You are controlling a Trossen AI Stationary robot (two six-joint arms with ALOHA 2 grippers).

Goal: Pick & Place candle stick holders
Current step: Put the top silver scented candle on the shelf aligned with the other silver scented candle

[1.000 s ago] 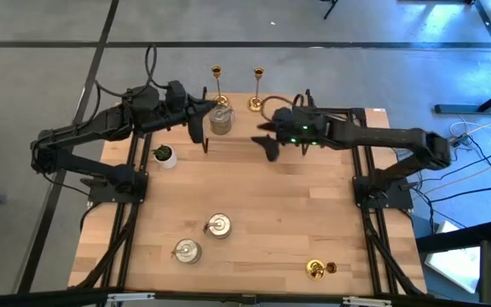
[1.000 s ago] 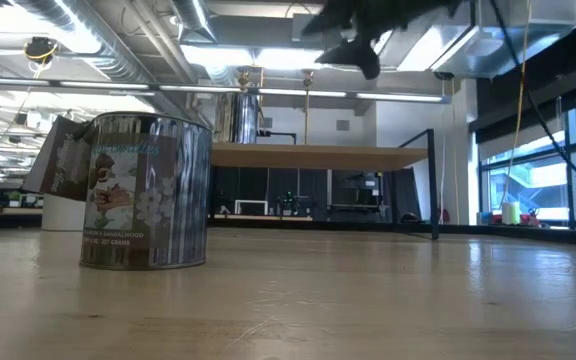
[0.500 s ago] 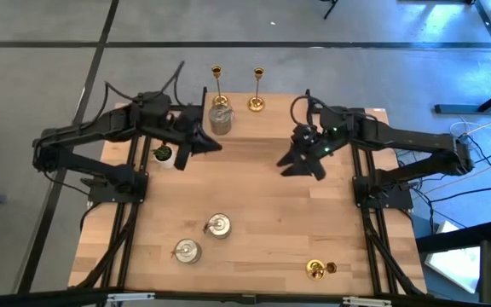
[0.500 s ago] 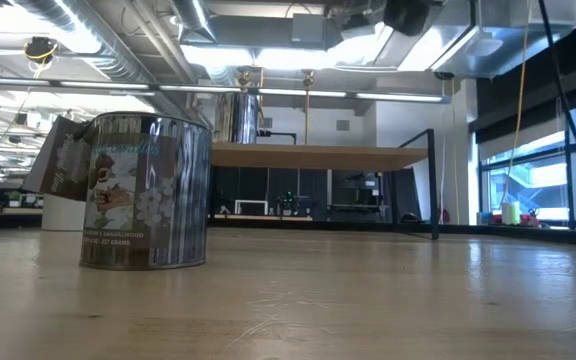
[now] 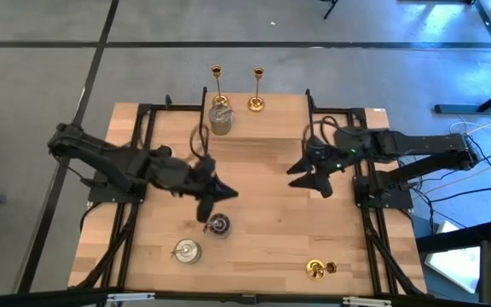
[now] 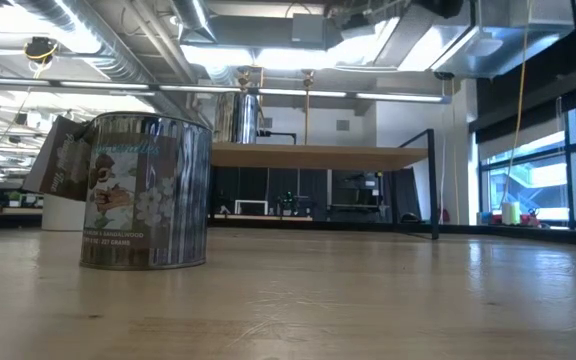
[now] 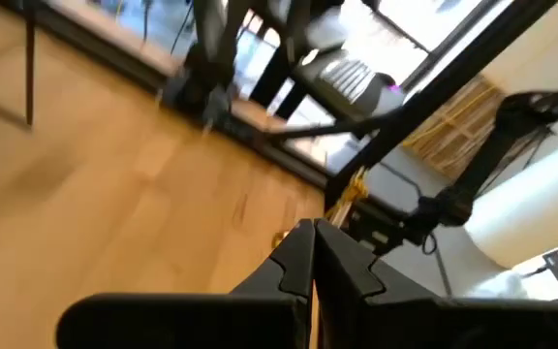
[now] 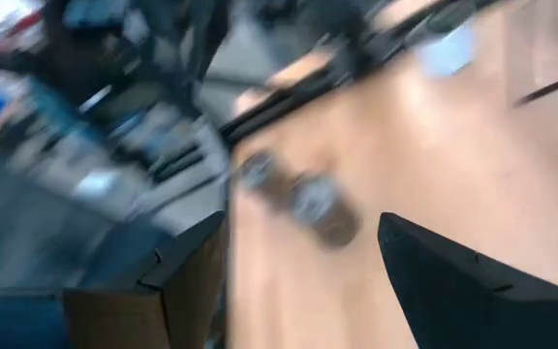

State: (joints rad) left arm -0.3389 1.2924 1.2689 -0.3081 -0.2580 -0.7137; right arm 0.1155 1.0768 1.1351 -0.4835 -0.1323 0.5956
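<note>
My left claw (image 5: 214, 194) hangs over the middle of the table (image 5: 262, 230), fingers (image 7: 296, 260) pressed together with nothing between them — high above the level of a silvery holder (image 5: 219, 224). A second silvery holder (image 5: 186, 251) sits nearer the front edge, to the left. At the back edge stand a third silvery holder (image 5: 220, 120) and two tall gold holders (image 5: 216, 85) (image 5: 257, 89), close together. The last gold holder (image 5: 316, 269) lies near the front right corner. My right claw (image 5: 312, 175) hovers over the table's right side, well apart from every holder — its fingers (image 8: 453, 281) spread wide, empty.
</note>
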